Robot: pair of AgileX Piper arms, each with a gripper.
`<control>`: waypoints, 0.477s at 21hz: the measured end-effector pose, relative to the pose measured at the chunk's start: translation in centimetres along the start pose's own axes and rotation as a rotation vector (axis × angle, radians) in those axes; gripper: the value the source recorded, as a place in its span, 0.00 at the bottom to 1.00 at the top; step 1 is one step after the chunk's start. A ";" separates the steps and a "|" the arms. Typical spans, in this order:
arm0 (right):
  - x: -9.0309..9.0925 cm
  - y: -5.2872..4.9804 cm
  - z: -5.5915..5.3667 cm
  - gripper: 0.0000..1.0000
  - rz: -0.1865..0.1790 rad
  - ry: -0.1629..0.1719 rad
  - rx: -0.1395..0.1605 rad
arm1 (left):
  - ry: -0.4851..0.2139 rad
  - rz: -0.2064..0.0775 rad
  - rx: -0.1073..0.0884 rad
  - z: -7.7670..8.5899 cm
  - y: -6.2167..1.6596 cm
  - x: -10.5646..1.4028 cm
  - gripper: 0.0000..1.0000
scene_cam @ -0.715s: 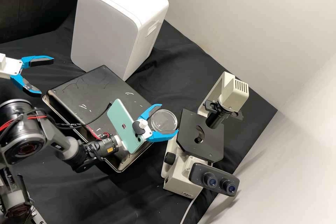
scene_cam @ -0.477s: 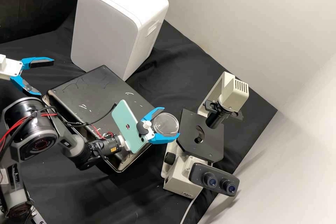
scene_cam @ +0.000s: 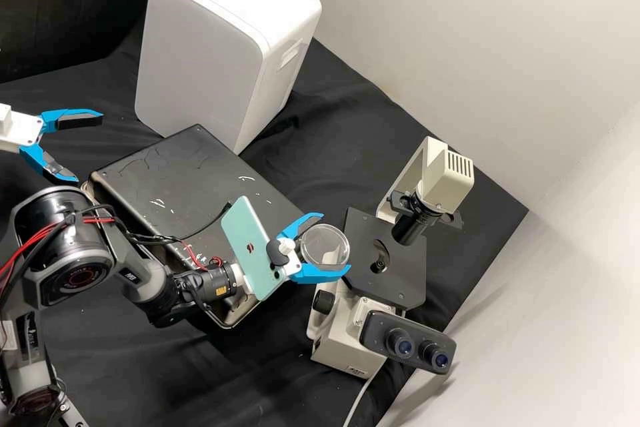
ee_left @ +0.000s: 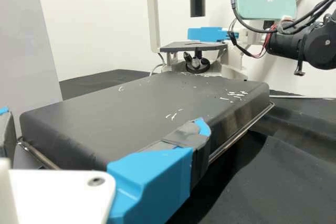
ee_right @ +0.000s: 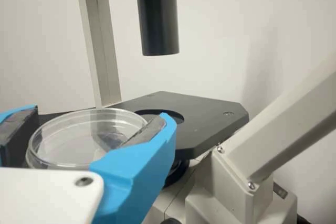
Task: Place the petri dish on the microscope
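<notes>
— Black cloth, matte and creased, covers the bench. Where's the dish?

— The petri dish is clear, round and shallow, of glossy plastic, and it is level in the air. The right gripper clamps it by the rim, one blue finger on each side.

— Is it on the microscope?

— Not yet. It hangs just beside the near edge of the stage, a flat, angular black plate with a round hole, under a dark cylindrical tube. The microscope has a boxy cream body with two dark eyepieces at the front.

— And farther out?

— A flat mint-green slab sits on that arm's wrist. Past it lies a black tray with rounded corners, a thin metal rim and pale scratches on top.

— And the other arm?

— The left gripper is just off the tray's left corner in the high view. Its fingers are spread wide, with nothing between them. Beyond the tray stands a tall white box, smooth, with rounded edges.
</notes>
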 end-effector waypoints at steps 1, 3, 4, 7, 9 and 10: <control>0.3 0.0 0.0 0.00 0.001 0.002 -0.010 | 0.000 0.000 0.000 0.0 0.00 0.0 1.00; 0.8 -0.4 0.2 0.00 -0.007 -0.002 -0.016 | 0.000 0.000 0.000 0.0 0.00 0.0 1.00; 1.1 -0.7 0.1 0.00 -0.017 -0.005 -0.019 | 0.000 0.000 0.000 0.0 0.00 0.0 1.00; 2.1 -1.7 0.1 0.00 -0.039 -0.007 -0.042 | 0.000 0.000 0.000 0.0 0.00 0.0 1.00; 2.8 -2.4 0.2 0.00 -0.054 -0.005 -0.062 | 0.000 0.000 0.000 0.0 0.00 0.0 1.00; 3.0 -2.6 0.3 0.00 -0.055 -0.005 -0.072 | 0.000 0.000 0.000 0.0 0.00 0.0 1.00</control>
